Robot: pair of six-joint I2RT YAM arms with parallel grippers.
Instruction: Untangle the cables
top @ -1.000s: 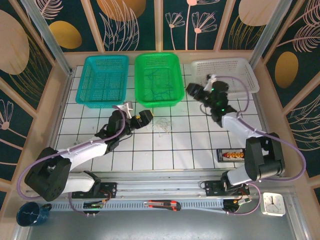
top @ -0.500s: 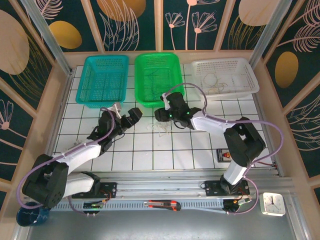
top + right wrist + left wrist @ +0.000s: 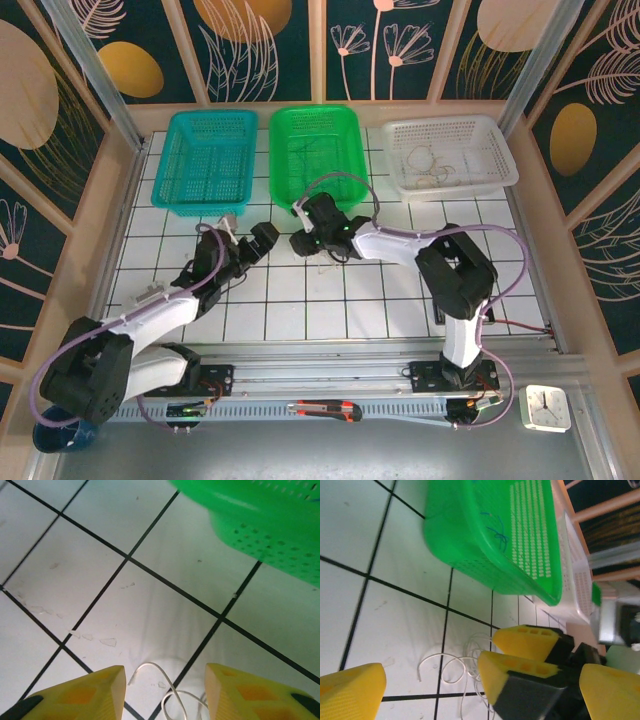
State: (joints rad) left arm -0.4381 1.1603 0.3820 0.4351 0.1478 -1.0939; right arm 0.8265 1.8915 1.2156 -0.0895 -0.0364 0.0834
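There, toward the table's (image 3: 400,290) far edge, the right gripper's (image 3: 165,680) jaws stood open astride white cables (image 3: 150,664); the left gripper's (image 3: 248,232) jaws gaped wide.

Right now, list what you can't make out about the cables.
Left wrist view: the white cable runs behind the right fingers, so its far end is hidden.
Right wrist view: the white cable is cut off by the bottom edge; whether the fingers touch it is unclear.
Top and left wrist views: the blue cables in the green basket are too thin to count.
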